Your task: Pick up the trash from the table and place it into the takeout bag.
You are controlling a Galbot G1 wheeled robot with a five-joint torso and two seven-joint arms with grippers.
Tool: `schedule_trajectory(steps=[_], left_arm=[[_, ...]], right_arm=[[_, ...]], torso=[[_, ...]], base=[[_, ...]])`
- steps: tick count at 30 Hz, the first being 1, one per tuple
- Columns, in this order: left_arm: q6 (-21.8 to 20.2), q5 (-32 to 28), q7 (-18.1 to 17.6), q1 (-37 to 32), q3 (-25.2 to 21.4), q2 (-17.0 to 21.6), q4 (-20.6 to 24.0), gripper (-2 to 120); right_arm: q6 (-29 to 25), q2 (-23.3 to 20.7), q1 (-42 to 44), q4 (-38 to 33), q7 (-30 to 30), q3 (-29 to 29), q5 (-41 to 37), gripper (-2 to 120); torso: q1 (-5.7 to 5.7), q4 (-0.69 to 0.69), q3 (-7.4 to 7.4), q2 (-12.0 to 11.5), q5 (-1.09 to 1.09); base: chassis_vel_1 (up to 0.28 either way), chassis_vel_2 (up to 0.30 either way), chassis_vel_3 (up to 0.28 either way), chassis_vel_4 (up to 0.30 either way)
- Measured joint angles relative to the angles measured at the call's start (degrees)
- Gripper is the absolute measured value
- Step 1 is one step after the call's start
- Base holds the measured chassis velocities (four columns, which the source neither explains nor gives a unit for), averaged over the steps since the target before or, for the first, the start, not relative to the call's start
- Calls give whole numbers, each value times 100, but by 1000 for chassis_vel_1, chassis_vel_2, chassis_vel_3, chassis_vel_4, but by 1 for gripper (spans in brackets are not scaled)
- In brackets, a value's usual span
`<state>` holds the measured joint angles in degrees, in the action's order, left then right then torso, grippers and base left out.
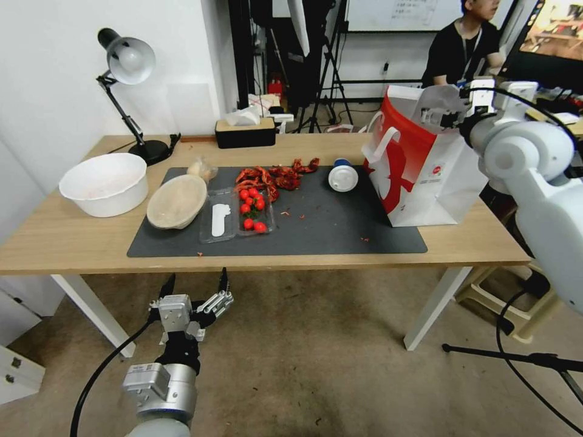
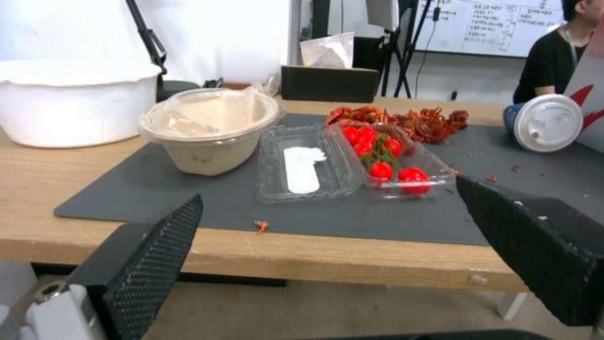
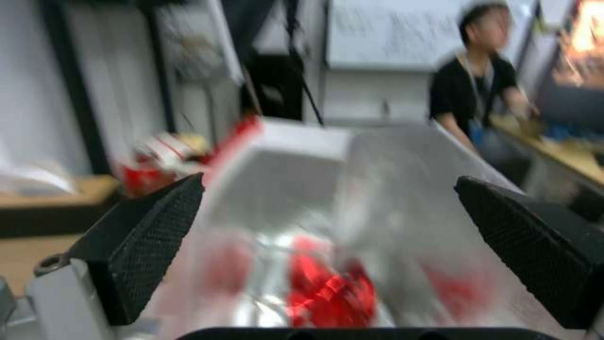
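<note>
We take the dark grey mat [image 1: 316,233] on the table [image 1: 67,240] as our landmark. On its left part lies the shallow beige bowl [image 1: 177,201], and a lidded cup [image 1: 342,176] lies on its side near its far right corner. The takeout bag [image 1: 425,176] stands at its right edge, with our right gripper [image 1: 442,108] above the bag's mouth. Our left gripper [image 1: 195,291] is held open in front of the table's front edge.

1. Takeout bag [image 1: 446,182]: white with a red side panel and a small red logo.
2. Table [image 1: 54,240]: light wood, white legs; dark grey mat [image 1: 316,227].
3. Shallow bowl [image 1: 176,200], at 9 o'clock on the mat: beige.
4. Cup [image 1: 343,177], at 1 o'clock: white lid, blue body.
5. Tomatoes [image 1: 252,209]: red, in a clear box.
6. Left gripper [image 1: 193,290]: black, dot-textured pads [image 2: 151,264].
</note>
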<state>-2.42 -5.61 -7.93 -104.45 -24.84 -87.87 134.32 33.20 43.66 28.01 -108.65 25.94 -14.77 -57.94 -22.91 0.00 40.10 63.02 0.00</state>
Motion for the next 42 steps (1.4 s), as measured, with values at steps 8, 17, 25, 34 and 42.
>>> schedule_trajectory(steps=[8,17,25,34,42], left_arm=[[80,-12,34,10,2,-6,-98,100],[91,-22,39,25,7,-31,-114,100],[180,-55,76,-31,-47,-21,-141,100],[184,-48,98,-32,-41,-16,-217,100],[216,-31,95,-49,-9,-23,-248,100]], right_arm=[[-1839,-340,1804,-1146,-299,-448,860,100],[-3249,-64,3327,-1473,-478,-615,2083,100],[-4412,821,4982,-1336,-1124,-786,2773,100],[-5091,1710,6306,-1093,-1702,-733,3230,100],[-5245,1911,6592,-993,-1883,-636,3322,100]], torso=[[0,0,-1,0,0],[0,2,-1,0,-2],[1,0,0,0,-2],[0,0,0,1,0],[0,0,0,1,0]], base=[[0,0,0,0],[0,0,0,0],[0,0,0,0],[0,0,0,0],[0,0,0,0]])
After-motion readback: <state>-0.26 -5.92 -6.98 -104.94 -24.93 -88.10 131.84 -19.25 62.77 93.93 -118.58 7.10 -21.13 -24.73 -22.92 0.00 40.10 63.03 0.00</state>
